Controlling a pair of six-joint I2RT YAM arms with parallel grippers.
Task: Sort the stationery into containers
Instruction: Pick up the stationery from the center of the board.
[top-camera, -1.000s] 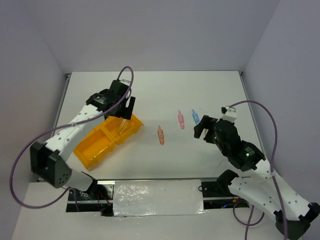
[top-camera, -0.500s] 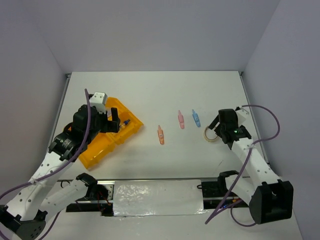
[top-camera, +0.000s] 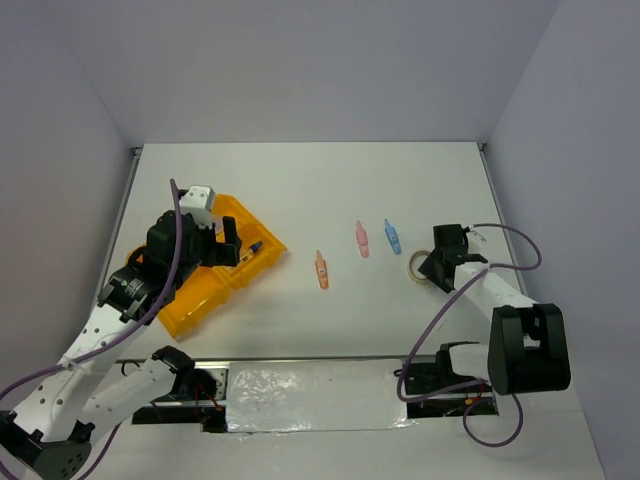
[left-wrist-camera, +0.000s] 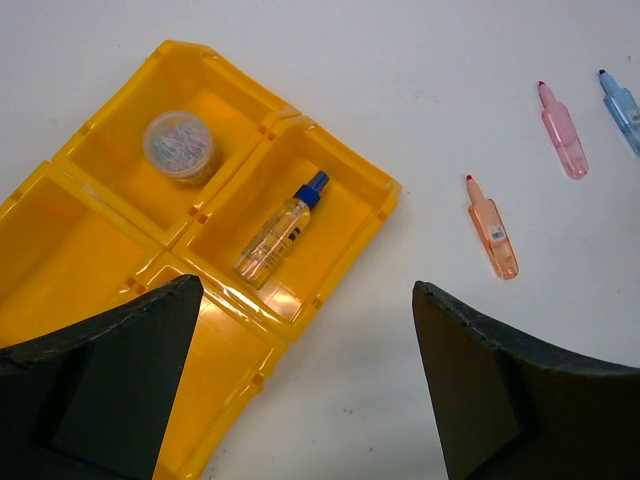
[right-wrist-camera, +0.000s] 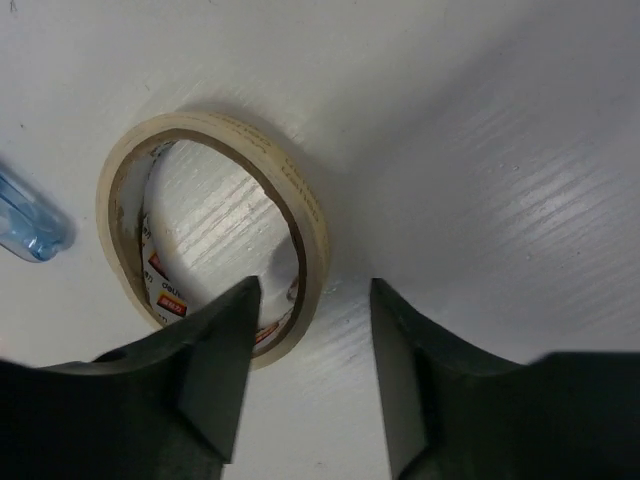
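The yellow-orange tray (left-wrist-camera: 70, 250) has four compartments. A round greyish jar (left-wrist-camera: 180, 146) sits in one and a clear tube with a blue cap (left-wrist-camera: 282, 228) lies in the one beside it. My left gripper (left-wrist-camera: 308, 300) hangs open above the tray, holding nothing. Orange (top-camera: 321, 269), pink (top-camera: 362, 238) and blue (top-camera: 391, 235) pens lie on the table. My right gripper (right-wrist-camera: 312, 290) is down at the beige tape ring (right-wrist-camera: 306, 215). One finger is inside the ring and the other outside. The jaws are half narrowed, and a gap shows at the outer finger.
The blue pen (right-wrist-camera: 25, 225) lies just left of the tape ring (top-camera: 415, 266). White walls bound the table at the back and both sides. Both arm bases and purple cables sit along the near edge.
My right gripper has dropped to the tape ring and its jaws have narrowed around the ring's wall. My left arm pulled back from the tray early on, and the tube now lies in it.
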